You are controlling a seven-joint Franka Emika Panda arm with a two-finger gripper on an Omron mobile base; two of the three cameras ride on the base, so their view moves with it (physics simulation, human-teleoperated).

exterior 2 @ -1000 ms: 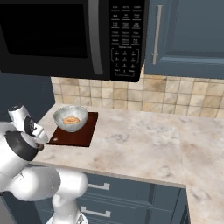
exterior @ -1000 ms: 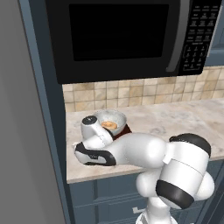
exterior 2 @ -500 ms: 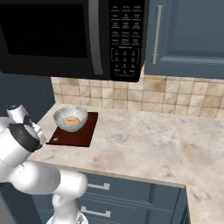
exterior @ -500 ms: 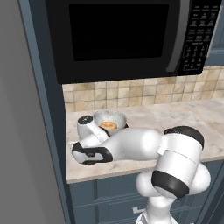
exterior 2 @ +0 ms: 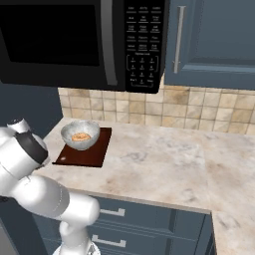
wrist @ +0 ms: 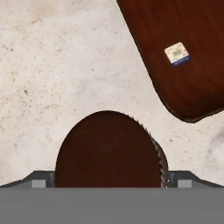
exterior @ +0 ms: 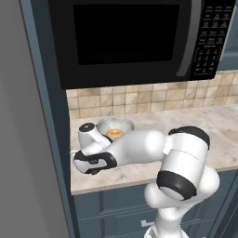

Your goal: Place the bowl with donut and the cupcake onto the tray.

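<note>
In the hand view the dark brown cupcake (wrist: pixel 109 148) sits on the marble counter right under my gripper (wrist: pixel 110 181). The gripper is open, and its grey fingertips (wrist: pixel 41 180) stand on either side of the cupcake without pressing it. A corner of the reddish-brown tray (wrist: pixel 192 87) with a small white label lies just beyond. The grey-white bowl (exterior 2: pixel 79 134) rests on the tray (exterior 2: pixel 92 155) with the orange donut (exterior 2: pixel 79 137) inside. From the left base view the bowl (exterior: pixel 115 126) and donut (exterior: pixel 115 134) show behind my forearm, which hides the tray.
A black microwave (exterior 2: pixel 74 40) hangs low over the tray. A tall dark panel (exterior: pixel 46 139) borders the counter on the left. The counter's front edge (exterior: pixel 116 182) runs close to the hand. Marble counter (exterior 2: pixel 174 164) stretches to the right, below a blue cabinet (exterior 2: pixel 214 40).
The arm has shifted slightly left and lower over the counter's front left corner. The jaws stayed open. Bowl, donut and tray have not moved.
</note>
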